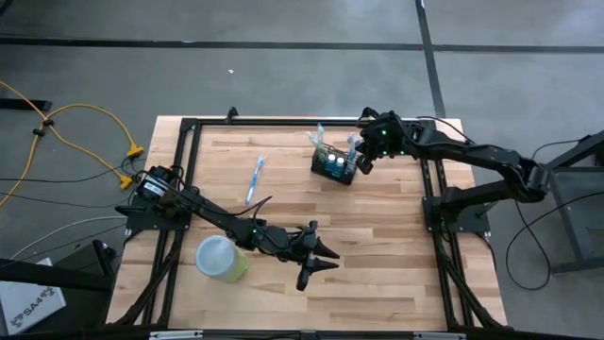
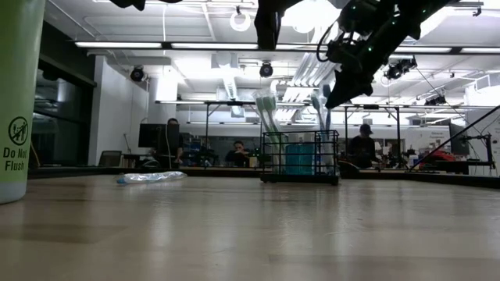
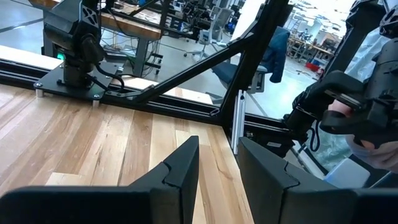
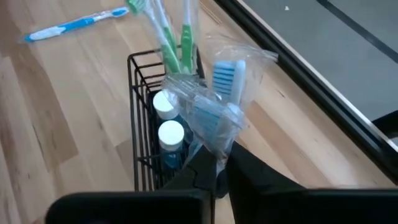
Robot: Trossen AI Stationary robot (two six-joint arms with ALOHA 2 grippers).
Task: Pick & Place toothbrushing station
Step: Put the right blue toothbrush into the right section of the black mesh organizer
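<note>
The black wire-mesh basket (image 1: 334, 167) stands on its base at the table's far middle; it also shows in the low view (image 2: 301, 158) and the right wrist view (image 4: 144, 146). It holds green toothbrushes (image 4: 169, 43) and two white-capped bottles (image 4: 170, 133). My right gripper (image 1: 362, 157) hangs over the basket's right end, shut on a blue toothbrush in a clear wrapper (image 4: 219, 102). My left gripper (image 1: 317, 261) is open and empty over the table's near middle, its fingers apart in its wrist view (image 3: 217, 171). My right gripper pinches the wrapped blue toothbrush between its two fingers, on the wrapper up near the head. The fingers come slanting down from the table's right. The brush stands about upright, head (image 4: 225, 73) up, at the basket's right end. The fingers hide its lower end.
A light-green cup (image 1: 223, 258) stands upright near the left arm and fills the low view's left edge (image 2: 19, 94). A blue toothbrush (image 1: 256, 178) lies flat on the table left of the basket. A black frame (image 1: 189, 142) borders the table. People sit in the room behind.
</note>
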